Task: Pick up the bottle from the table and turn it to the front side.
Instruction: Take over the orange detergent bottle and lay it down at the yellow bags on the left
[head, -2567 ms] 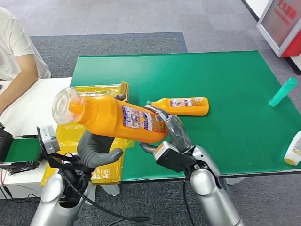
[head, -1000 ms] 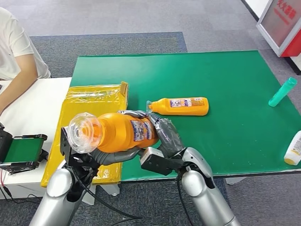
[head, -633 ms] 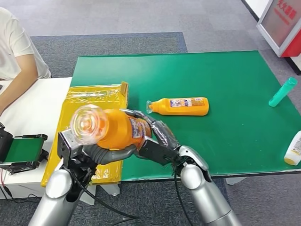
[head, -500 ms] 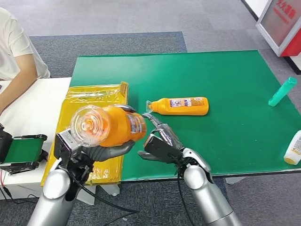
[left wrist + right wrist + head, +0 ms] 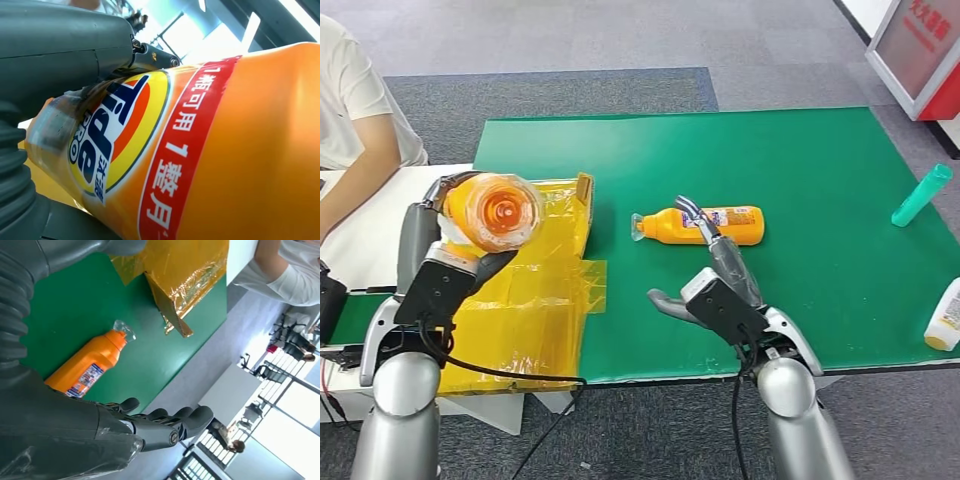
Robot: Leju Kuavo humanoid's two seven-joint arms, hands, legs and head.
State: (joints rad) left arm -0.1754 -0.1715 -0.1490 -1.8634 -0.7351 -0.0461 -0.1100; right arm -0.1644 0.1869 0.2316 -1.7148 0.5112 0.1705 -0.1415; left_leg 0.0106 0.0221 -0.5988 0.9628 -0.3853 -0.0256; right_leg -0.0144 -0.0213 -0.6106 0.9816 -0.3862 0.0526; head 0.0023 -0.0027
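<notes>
Orange detergent bottle [image 5: 495,210] had passed wholly into the left hand [image 5: 433,262], which held it raised over the yellow foil-lined box [image 5: 527,300] with its clear cap pointed toward the head camera. Moments earlier both hands had shared the bottle near the front table edge; now the right hand [image 5: 712,285] had let go and drawn back over the green table mat [image 5: 803,200], fingers apart and holding nothing. The left wrist view showed the bottle's front label [image 5: 113,135], a round blue-and-yellow logo with a red band of characters beside it, lying against the left hand's grey thumb [image 5: 68,45]. That suggested the handover had turned the bottle so its front side faced the palm side of the left hand, and the turning step looked nearly done; whether the label faced the required direction could not be judged from these pictures.

A second orange bottle [image 5: 701,225] lay on its side on the mat, just beyond the right hand's fingertips and closest to its path. A teal tube [image 5: 921,195] lay near the far right edge, and a white bottle [image 5: 945,318] sat at the right border. A person's arm [image 5: 354,165] rested at the white side table [image 5: 380,235], well apart from the held bottle. A small green-topped conveyor [image 5: 350,320] stood beside the left arm.
</notes>
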